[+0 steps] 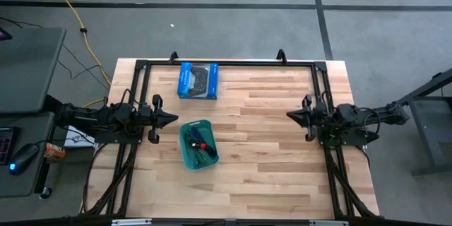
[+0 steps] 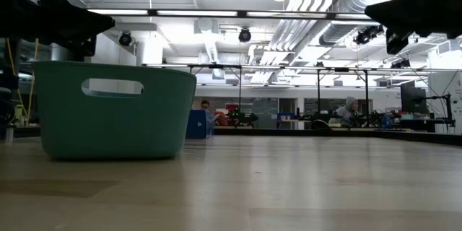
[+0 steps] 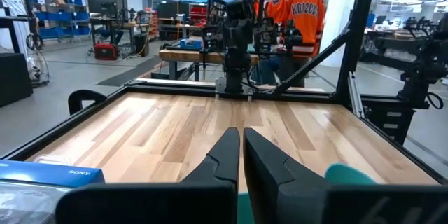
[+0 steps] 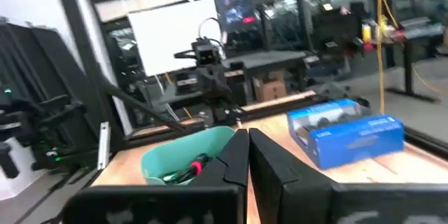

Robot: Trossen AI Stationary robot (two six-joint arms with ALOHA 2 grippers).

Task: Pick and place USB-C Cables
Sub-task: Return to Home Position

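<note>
Both parked wide apart over the counter [image 1: 268,169], the left end effector [image 1: 171,119] and right end effector [image 1: 291,115] are closed and empty, apparently because the cables [image 1: 198,143] lie in the bin [image 1: 196,122].

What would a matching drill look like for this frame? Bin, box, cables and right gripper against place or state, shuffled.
Column 1
1. teal bin
2. blue box
3. cables
4. right gripper

Column 2
A. near the table's top edge in the high view
B. shut, raised at the table's right side
C. left of centre, just off the shut left gripper
D. lying inside the bin

Pairs: 1-C, 2-A, 3-D, 4-B.
</note>
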